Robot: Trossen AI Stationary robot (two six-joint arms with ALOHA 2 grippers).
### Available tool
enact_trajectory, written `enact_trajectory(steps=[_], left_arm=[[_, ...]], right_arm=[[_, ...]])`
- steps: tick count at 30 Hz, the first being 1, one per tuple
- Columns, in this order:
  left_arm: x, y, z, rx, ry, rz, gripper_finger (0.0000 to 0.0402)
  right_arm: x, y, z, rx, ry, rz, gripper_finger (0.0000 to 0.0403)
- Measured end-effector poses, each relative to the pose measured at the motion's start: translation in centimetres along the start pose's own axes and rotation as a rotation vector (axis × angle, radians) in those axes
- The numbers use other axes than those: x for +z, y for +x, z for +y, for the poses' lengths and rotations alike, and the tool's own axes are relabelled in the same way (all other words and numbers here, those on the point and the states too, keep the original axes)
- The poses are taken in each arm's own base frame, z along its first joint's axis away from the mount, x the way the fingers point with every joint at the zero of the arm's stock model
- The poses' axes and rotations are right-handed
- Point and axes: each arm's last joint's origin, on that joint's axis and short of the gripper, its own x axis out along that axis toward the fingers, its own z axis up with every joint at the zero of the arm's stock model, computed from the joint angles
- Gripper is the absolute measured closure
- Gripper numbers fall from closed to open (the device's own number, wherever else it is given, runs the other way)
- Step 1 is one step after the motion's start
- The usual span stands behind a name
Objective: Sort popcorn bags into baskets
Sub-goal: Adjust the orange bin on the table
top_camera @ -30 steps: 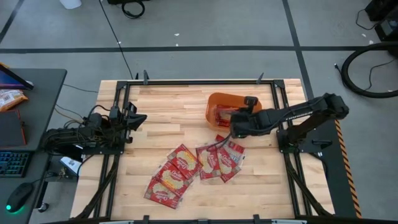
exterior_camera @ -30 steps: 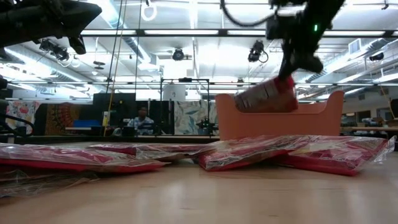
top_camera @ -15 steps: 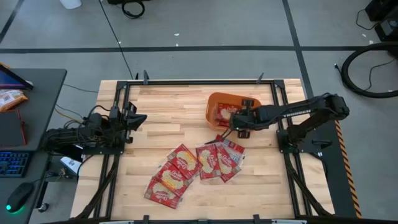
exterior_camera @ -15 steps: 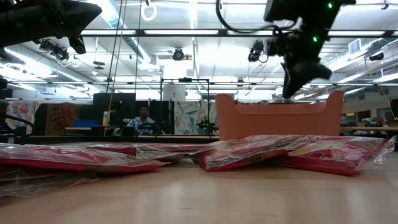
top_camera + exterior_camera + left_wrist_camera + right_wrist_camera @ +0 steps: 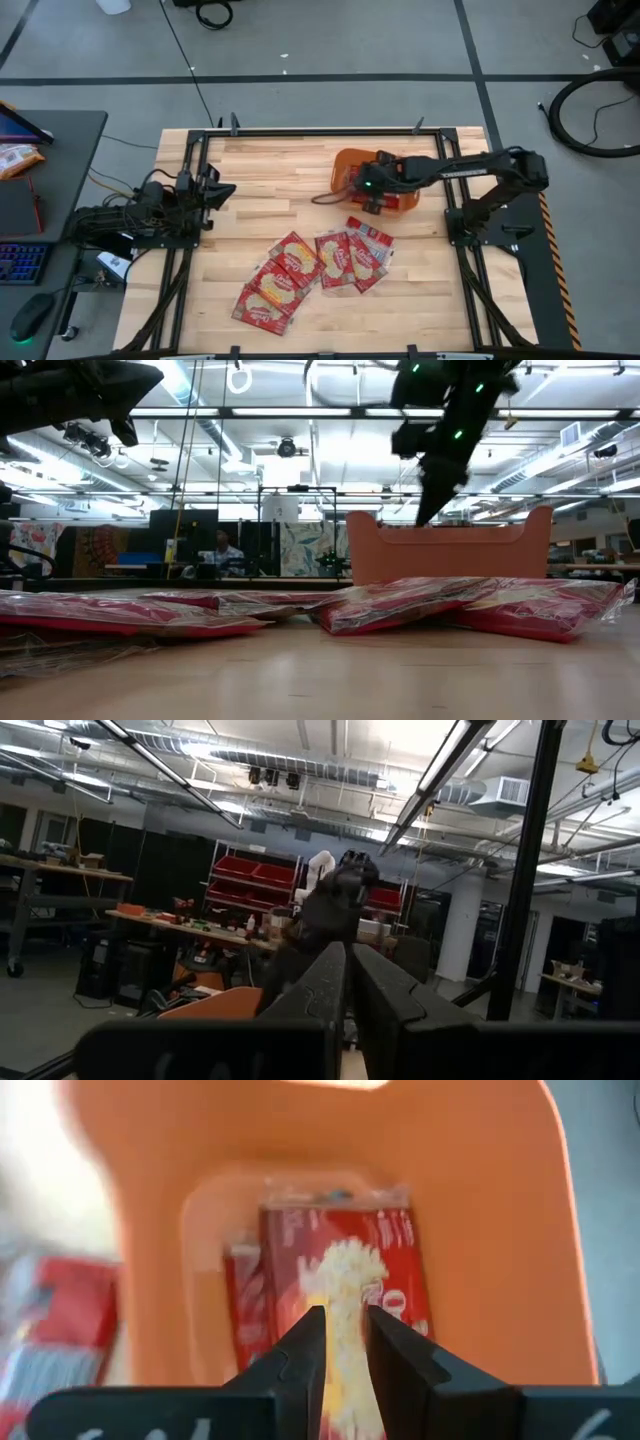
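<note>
Hovering over the orange basket (image 5: 350, 165), our right pincer (image 5: 368, 190) shows its two dark fingers (image 5: 300, 1355) a narrow gap apart, with nothing between them. Through that gap, in the right wrist view, we see a popcorn bag (image 5: 345, 1280) lying flat on the basket floor, with a second packet partly under it at one side; the top one runs lengthwise along the basket's long axis.

Our left pincer (image 5: 222, 190) waits at about nine o'clock on the counter (image 5: 270, 170), its fingers (image 5: 320, 990) pressed together and holding nothing.

The basket is smooth moulded plastic, rectangular with rounded corners and a flared rim, and sits at about one o'clock on the counter. The counter itself is pale wood in jointed strips.

The loose popcorn bags (image 5: 310, 265) are flat, glossy red packets with pale popcorn pictures, in crinkled clear wrap as the low view shows (image 5: 440, 605). They lie overlapping in a band from about five o'clock to seven o'clock, just below the basket. Their long axes point various ways, several slanting toward four or five o'clock.
</note>
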Motion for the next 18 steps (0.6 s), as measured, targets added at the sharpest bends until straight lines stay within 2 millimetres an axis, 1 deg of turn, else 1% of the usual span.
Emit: enact_trajectory(steps=[5,9,11,13,15,18], left_arm=[[0.0,0.0,0.0,0.001,-0.009,0.002,0.0377],[0.0,0.0,0.0,0.001,-0.010,0.005,0.0377],[0.0,0.0,0.0,0.001,-0.008,0.004,0.0377],[0.0,0.1,0.0,0.003,0.003,0.004,0.0377],[0.0,0.0,0.0,0.007,0.008,0.003,0.0377],[0.0,0.1,0.0,0.010,0.007,0.003,0.0377]], right_arm=[[1.5,4.4,-0.1,0.006,0.026,-0.038,0.0323],[2.5,7.4,-0.8,0.011,0.019,-0.094,0.0323],[3.1,8.4,-1.1,0.026,0.003,-0.107,0.0322],[4.2,9.2,-1.3,0.067,-0.011,-0.153,0.0323],[5.4,9.6,-1.3,0.100,-0.032,-0.213,0.0323],[7.5,10.0,-1.4,0.094,-0.060,-0.281,0.0322]])
